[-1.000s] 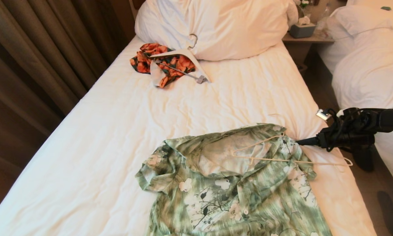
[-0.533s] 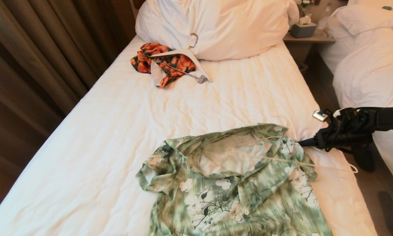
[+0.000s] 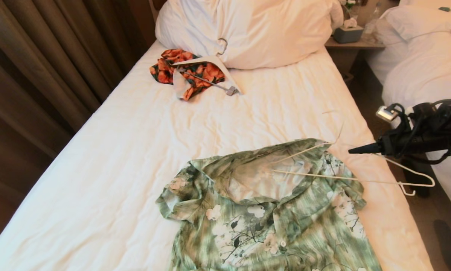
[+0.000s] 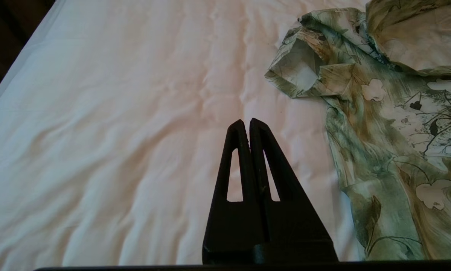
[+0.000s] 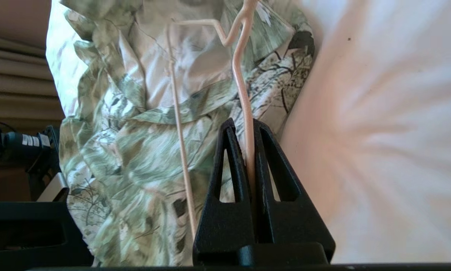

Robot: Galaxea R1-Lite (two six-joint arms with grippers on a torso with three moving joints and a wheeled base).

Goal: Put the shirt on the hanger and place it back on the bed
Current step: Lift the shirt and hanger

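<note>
The shirt [image 3: 270, 210] lies flat on the near part of the bed [image 3: 142, 150], collar toward the pillow; its fabric is thin and softly creased, streaked green and white with white flowers, dark leaves and small white buttons down the front, and the pale inside of the back shows through the open collar. The sheet is smooth white cloth with shallow wrinkles, and the big pillow [image 3: 255, 30] at the head is plump and rumpled. The hanger [image 3: 323, 177] is a very slim cream wire triangle, one end lying in the collar opening and the other reaching out past the right edge of the mattress, while its thin hook [image 3: 417, 184] stands over the bed. The right gripper [image 3: 355, 151], matte black with tapered, cut-out fingers, is raised beside the right edge of the bed just beyond the shirt's shoulder; in the right wrist view its fingers are pressed together on one wire of the hanger, with the second wire running free beside them. The left gripper [image 4: 247, 124], seen only in its own wrist view, hovers above bare sheet next to the shirt's sleeve [image 4: 300, 67], fingertips together with nothing between them. Near the pillow lies a small orange-and-black floral garment [image 3: 188, 71] under a broad white hanger [image 3: 210, 69] with a metal hook and clip bar. A grey tissue box [image 3: 348, 33] with a tissue poking out sits on the bedside table [image 3: 355, 44]. No writing can be read anywhere.
</note>
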